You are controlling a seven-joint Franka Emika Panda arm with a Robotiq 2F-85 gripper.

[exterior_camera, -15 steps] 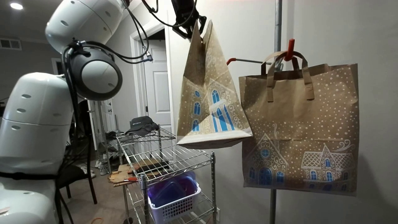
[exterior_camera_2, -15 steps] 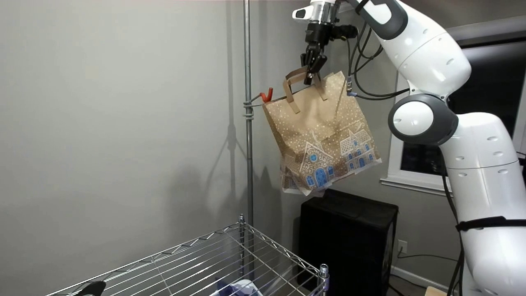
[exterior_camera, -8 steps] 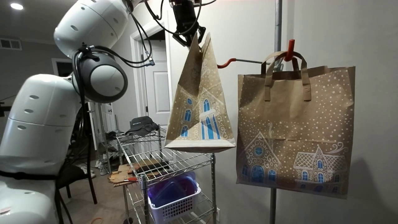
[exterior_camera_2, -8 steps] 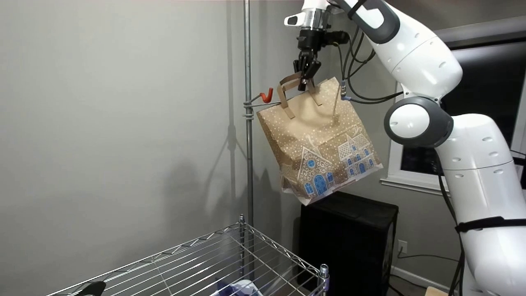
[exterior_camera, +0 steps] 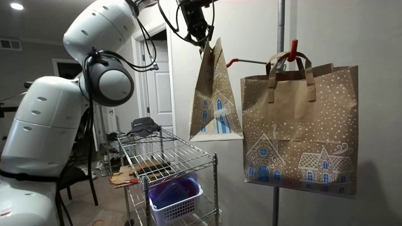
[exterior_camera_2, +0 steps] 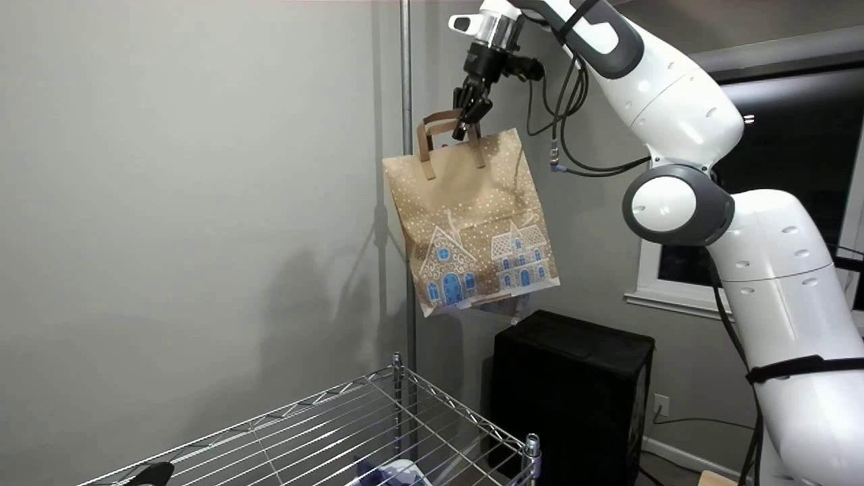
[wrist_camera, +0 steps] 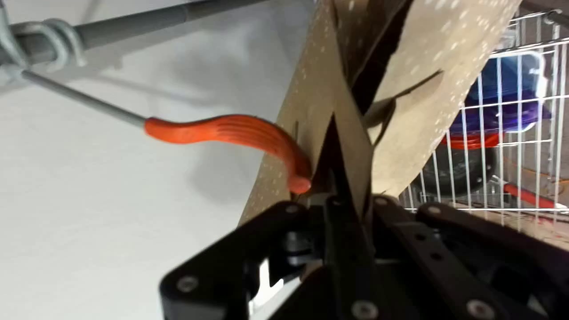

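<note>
Pincer [exterior_camera_2: 463, 126] closed firmly on a paper handle [exterior_camera_2: 424, 145]; a brown paper bag [exterior_camera_2: 469, 216] hangs from that grip in mid-air. Wrist view: jaws nearly together, a brown strap running down between them, bag mouth parted on a dark inside. Print on the bag: white dots, ornate houses with blue windows and doors. It hangs tilted; in an exterior view its bottom edge sits lower at the picture's left. A narrow folded side panel shows from another angle.

An orange-red hook [wrist_camera: 231, 133], on a thin rod [wrist_camera: 84, 98] from an upright metal pole [exterior_camera: 280, 31], reaches in by the bag, its curled end just beside the pincer. Cannot tell whether it touches either.

Second paper bag [exterior_camera: 300, 125], same print, hangs from a red-ended hook [exterior_camera: 293, 51] at the same pole, beside the held one; contact between the two unclear.

Lower down, apart from the held bag, stands a wire rack [exterior_camera: 185, 170]. Dark cap [exterior_camera: 143, 125] on its top tier; lavender basket [exterior_camera: 179, 211] with blue and purple plastic pieces on a lower tier. Black box-shaped piece [exterior_camera_2: 560, 391] near the wall.
</note>
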